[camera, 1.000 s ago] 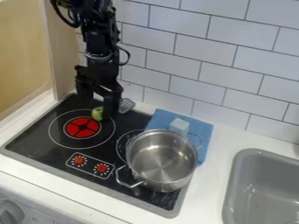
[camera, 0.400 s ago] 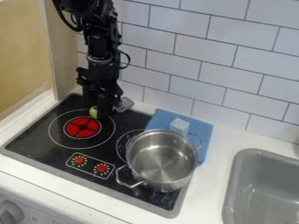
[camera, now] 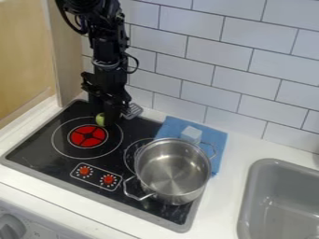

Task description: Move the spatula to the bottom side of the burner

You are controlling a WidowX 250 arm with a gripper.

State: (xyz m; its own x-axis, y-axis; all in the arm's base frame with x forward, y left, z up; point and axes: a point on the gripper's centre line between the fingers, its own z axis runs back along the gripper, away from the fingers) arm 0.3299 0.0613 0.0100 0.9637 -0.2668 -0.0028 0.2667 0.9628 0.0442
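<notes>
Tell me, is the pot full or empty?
Empty: the pot has no lid, and its bare metal bottom shows, with nothing lying on it.

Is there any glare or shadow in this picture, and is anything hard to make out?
Camera view: soft highlights on the pot; pale reflections on the black stove; the gripper, dark against that stove, is hard to make out, and it partly hides the spatula.
</notes>
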